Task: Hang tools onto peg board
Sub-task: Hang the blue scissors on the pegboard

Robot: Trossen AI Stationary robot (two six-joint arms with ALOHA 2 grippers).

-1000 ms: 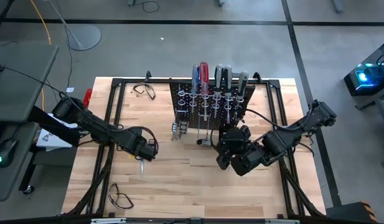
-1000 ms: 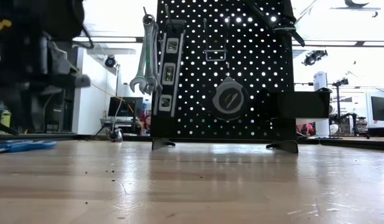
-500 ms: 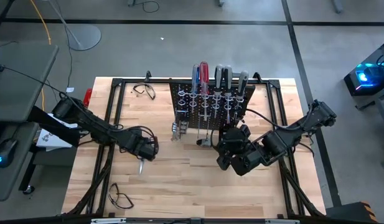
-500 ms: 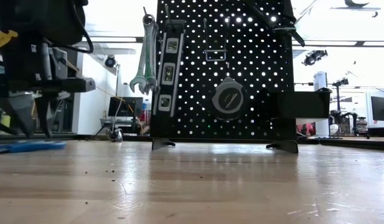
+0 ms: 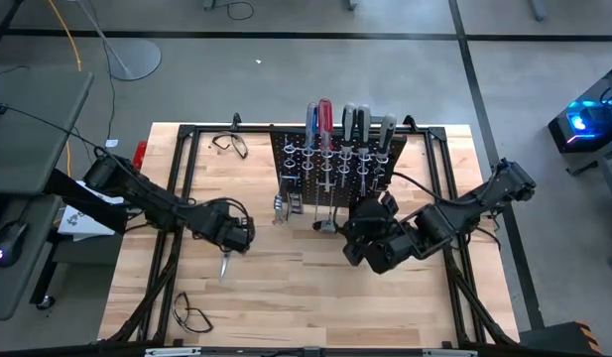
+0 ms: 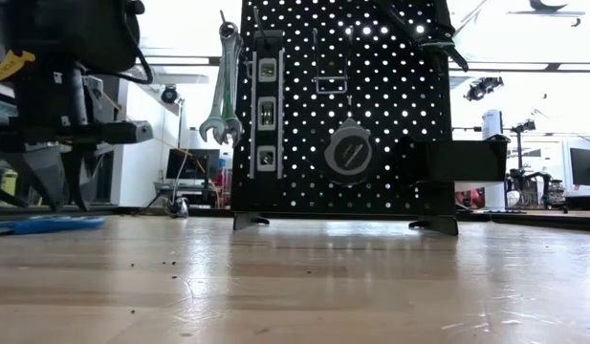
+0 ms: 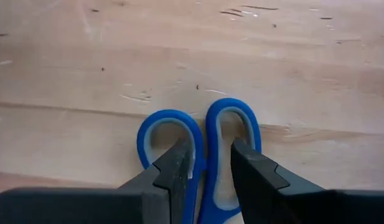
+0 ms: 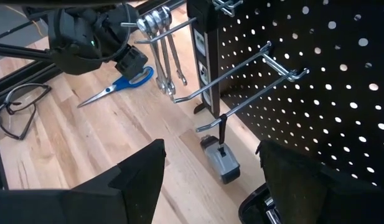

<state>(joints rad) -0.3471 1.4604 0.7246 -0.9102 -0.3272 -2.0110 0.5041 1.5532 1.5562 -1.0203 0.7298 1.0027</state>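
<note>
Two arms worked over the wooden bench [image 5: 286,288]. The left end effector [image 7: 207,163] hung directly above the blue-handled scissors [image 7: 201,140], which lay flat on the bench left of the peg board [image 5: 330,169]. Its fingers were narrowly parted, straddling the bar between the two handle loops without gripping. The scissors' long axis ran from the handles beneath the left end effector toward the bench's front edge. The right end effector [image 8: 207,180] stood wide open and empty, close in front of the peg board's hooks. No writing could be read.
</note>
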